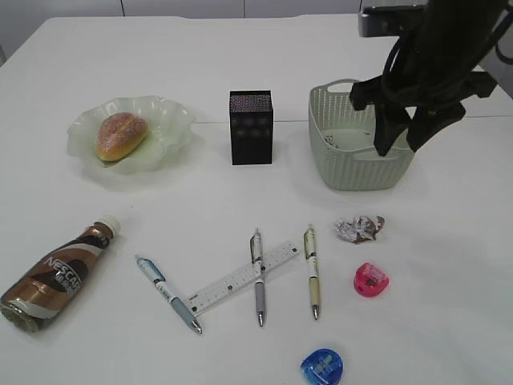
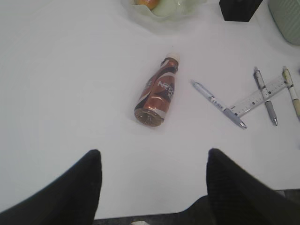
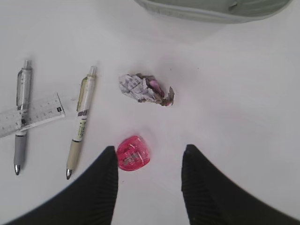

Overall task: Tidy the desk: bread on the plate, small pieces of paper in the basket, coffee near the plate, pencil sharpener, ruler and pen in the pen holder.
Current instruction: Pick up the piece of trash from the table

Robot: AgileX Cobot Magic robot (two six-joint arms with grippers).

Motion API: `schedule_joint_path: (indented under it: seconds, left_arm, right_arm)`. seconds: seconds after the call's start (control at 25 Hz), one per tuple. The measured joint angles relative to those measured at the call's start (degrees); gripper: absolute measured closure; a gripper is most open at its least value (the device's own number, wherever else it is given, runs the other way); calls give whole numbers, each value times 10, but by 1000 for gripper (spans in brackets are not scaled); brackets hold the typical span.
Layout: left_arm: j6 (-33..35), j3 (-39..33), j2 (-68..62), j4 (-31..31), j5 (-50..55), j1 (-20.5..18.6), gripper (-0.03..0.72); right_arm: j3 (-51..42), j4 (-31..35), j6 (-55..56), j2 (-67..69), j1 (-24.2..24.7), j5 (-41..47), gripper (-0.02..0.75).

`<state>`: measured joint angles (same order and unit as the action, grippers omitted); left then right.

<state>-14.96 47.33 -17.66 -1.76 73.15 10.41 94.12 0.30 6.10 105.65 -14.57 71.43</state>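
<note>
The bread (image 1: 121, 135) already sits on the plate (image 1: 168, 120) near the table's back left, the coffee bottle (image 1: 54, 277) lies on its side by the front left edge, and the left gripper (image 2: 153, 173) hangs short of it with its jaws apart and nothing in them. In the middle, three pens (image 1: 258, 277) and a ruler (image 1: 243, 277) lie in front of the black pen holder (image 1: 251, 127). On the right, the right gripper (image 3: 149, 164) is open and empty above the crumpled paper (image 1: 360, 228) and pink sharpener (image 1: 371, 279), so I think the paper step is next: go down, pinch the paper, and drop it in the basket (image 1: 353, 172) behind.
</note>
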Motion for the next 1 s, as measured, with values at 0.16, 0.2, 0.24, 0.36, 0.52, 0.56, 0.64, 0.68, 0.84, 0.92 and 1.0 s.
schedule_joint_path:
  seconds: [0.16,0.2,0.24,0.36,0.52,0.56,0.64,0.68,0.84,0.92,1.0]
  left_arm:
    - [0,0,0,0,0,0,182]
    - [0,0,0,0,0,0,183]
    - [0,0,0,0,0,0,182]
    - [0,0,0,0,0,0,183]
    - [0,0,0,1,0,0,182]
    - [0,0,0,1,0,0,182]
    - [0,0,0,1,0,0,183]
    - [0,0,0,1,0,0,182]
    - [0,0,0,2,0,0,182]
    - [0,0,0,2,0,0,182]
    - [0,0,0,2,0,0,182]
  right_arm:
    - [0,-3,1,27,0,-2,375]
    - [0,-3,1,34,0,-2,375]
    - [0,-3,1,41,0,-3,375]
    - [0,-3,-4,66,0,-8,375]
    - [0,-3,-9,93,0,-11,374]
    - [0,-3,-12,99,0,-11,374]
    - [0,-10,-19,110,0,-12,374]
    - [0,-16,-25,114,0,-12,374]
    - [0,-25,-34,131,0,-16,374]
    - [0,-24,-35,138,0,-17,374]
    - [0,-23,-35,144,0,-21,374]
